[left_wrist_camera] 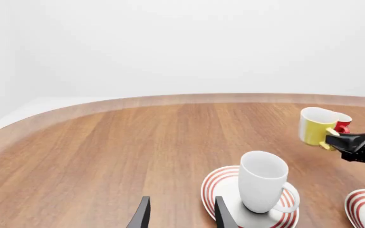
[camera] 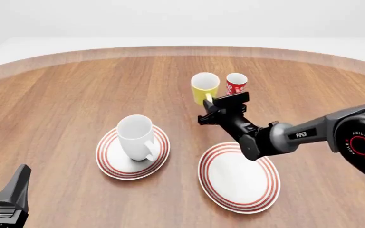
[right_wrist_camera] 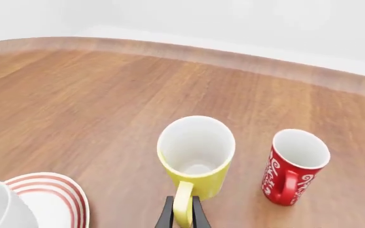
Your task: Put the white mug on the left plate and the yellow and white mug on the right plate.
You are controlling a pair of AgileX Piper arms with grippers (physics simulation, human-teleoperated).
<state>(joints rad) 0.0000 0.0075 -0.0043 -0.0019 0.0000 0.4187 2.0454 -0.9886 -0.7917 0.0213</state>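
Step in hand: the handle of the yellow and white mug (camera: 205,87) was clamped by the right gripper (camera: 216,105); a straight lift before carrying to the right plate (camera: 239,177) was judged best, so the red cup (camera: 235,84) just beside it would not be knocked.
Mug's look: small, yellow outside, white inside, upright on the table.
White mug (camera: 137,137): seated upright on the left plate (camera: 110,159).
Left gripper (left_wrist_camera: 178,216): fingers held apart, nothing between them.

white mug (camera: 135,137) upright on left plate (camera: 110,159), yellow and white mug (camera: 205,87) upright beyond bare right plate (camera: 238,177)
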